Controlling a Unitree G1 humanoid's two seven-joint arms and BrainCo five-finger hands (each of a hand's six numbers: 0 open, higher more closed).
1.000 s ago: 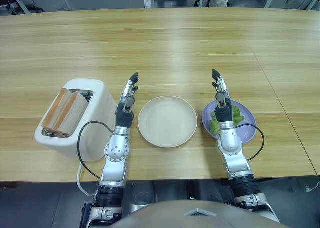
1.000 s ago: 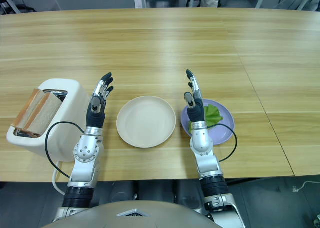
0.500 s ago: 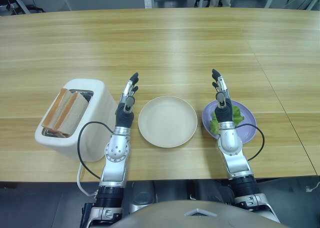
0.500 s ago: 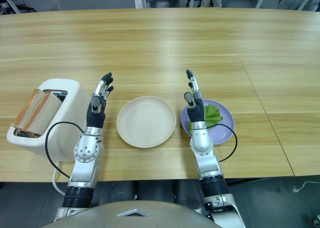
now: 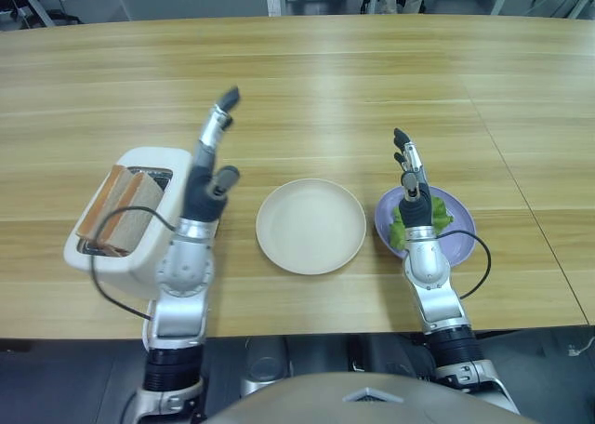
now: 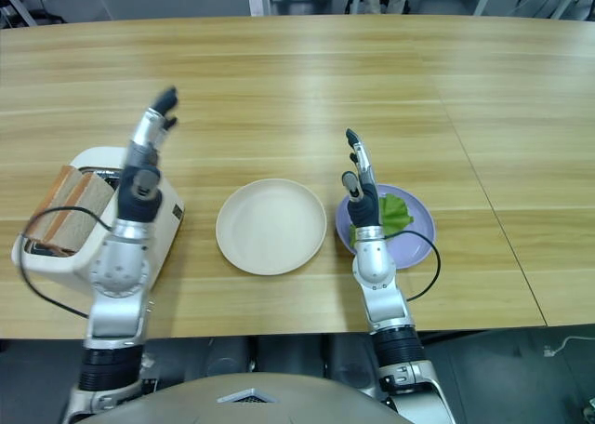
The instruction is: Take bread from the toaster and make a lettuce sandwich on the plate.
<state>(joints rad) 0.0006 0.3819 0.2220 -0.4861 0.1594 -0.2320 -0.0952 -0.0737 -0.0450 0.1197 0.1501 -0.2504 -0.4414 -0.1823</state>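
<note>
The step in hand, as I judge it, is fetching the first slice. The left hand [image 5: 209, 159] hangs raised to the left of the plate [image 5: 310, 226], above the plate-side edge of the toaster [image 5: 153, 159], its fingers stretched out straight and holding nothing; the bread [image 5: 119, 208], two slices leaning side by side, stands out of the slots farther left of the plate. To do this well, the hand should travel away from the plate until it is over the nearer slice; come down with fingers spread either side of the slice's broad faces; close gently, since toast will likely crumble under a hard pinch; lift straight up along the slot so the crust does not catch and drag the toaster; then carry it across and lay it flat in the plate's middle. The right hand [image 5: 410, 178] stands upright just right of the plate, fingers [image 5: 402, 145] extended and empty, over the lettuce [image 6: 396, 210] on the purple dish [image 6: 416, 245]; it can wait there for its turn.
</note>
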